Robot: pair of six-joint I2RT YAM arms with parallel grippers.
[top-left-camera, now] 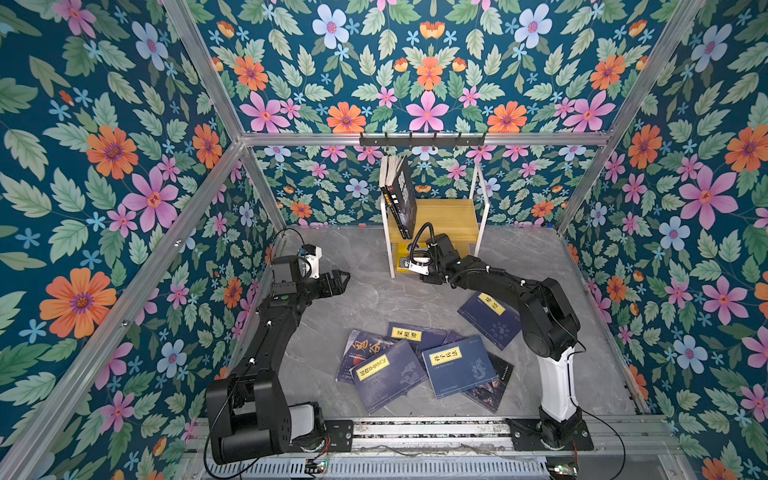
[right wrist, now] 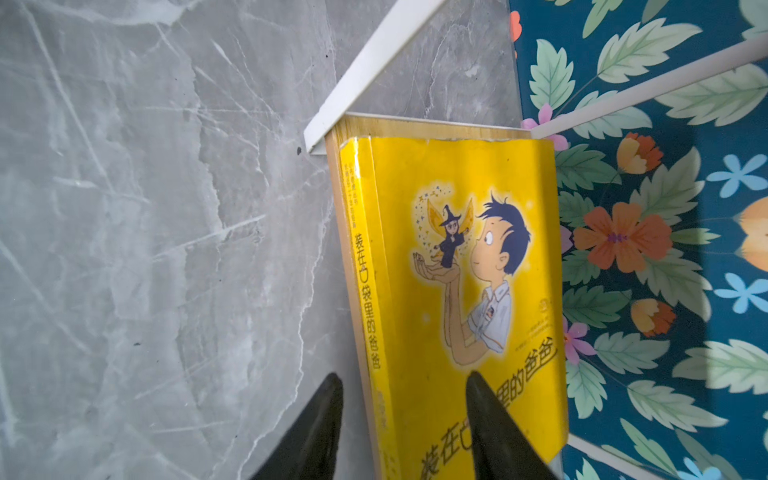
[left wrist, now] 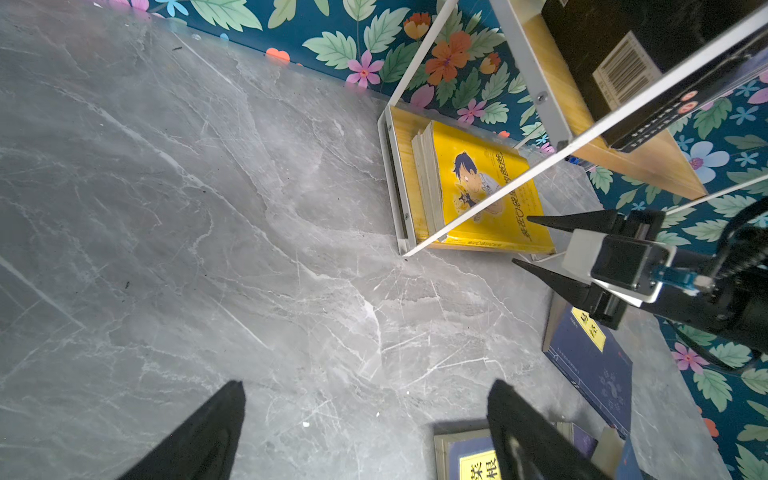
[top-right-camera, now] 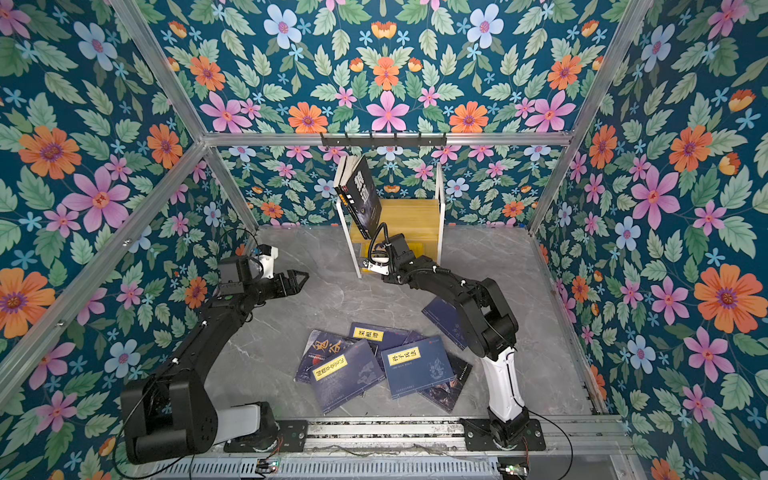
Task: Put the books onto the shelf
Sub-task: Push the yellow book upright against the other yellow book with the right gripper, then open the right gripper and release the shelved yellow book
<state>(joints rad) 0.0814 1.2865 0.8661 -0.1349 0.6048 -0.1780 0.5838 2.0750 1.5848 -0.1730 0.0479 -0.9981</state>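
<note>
1. Right end effector (right wrist: 402, 375) at the lower tier of the shelf (top-left-camera: 451, 218), jaws parted and straddling the spine edge of a yellow book (right wrist: 457, 257). One finger over the cover, its mate out over the counter (top-left-camera: 374, 299), with a gap showing beside the spine, so apparently no pinch on it.
2. Yellow book lodged on the lower board, tucked against the side frame; lying flat or standing on edge, hard to tell. Likely put there so the frame serves as a stop.
3. Dark books (top-left-camera: 401, 195) on the upper tier, tilted and propped against the same side of the frame rather than upright. Likely to slide if jostled.
4. Left end effector (top-left-camera: 344, 281) spread wide and empty, hovering above bare counter, well apart from the shelf. Probably parked aside to leave room at the shelf.
5. Navy books (top-left-camera: 415, 365) in an overlapping heap on the near part of the counter, plus one more navy book (top-left-camera: 490, 320) lying apart, partly under the right arm. Task judged well short of done, with most of the books yet to go up.
6. Next, probably: back out along the cover's plane so no fingertip drags it, then on to the heap. Thin, overlapped covers likely to need an edge slid free first.
</note>
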